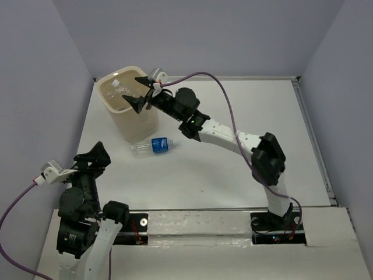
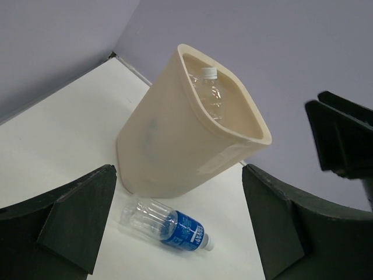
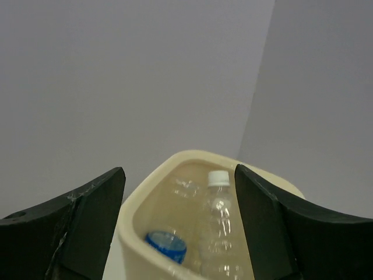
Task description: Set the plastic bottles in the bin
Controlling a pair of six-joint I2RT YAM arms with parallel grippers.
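The cream bin (image 1: 129, 116) stands at the table's far left. Inside it are clear plastic bottles (image 1: 119, 88). In the right wrist view one stands leaning with its white cap up (image 3: 218, 213), and another shows a blue label (image 3: 166, 245). My right gripper (image 1: 137, 91) hovers open over the bin's mouth (image 3: 145, 198) with nothing between its fingers. One more bottle with a blue label (image 1: 152, 146) (image 2: 166, 224) lies on its side on the table just in front of the bin (image 2: 169, 140). My left gripper (image 1: 95, 157) (image 2: 178, 175) is open, high at the near left, facing that bottle from some distance.
Grey walls enclose the table on the left, back and right. A raised edge strip (image 1: 315, 140) runs along the table's right side. The right arm (image 1: 233, 137) stretches diagonally across the table's middle towards the bin, and its black fingers (image 2: 344, 134) show beside the bin's rim.
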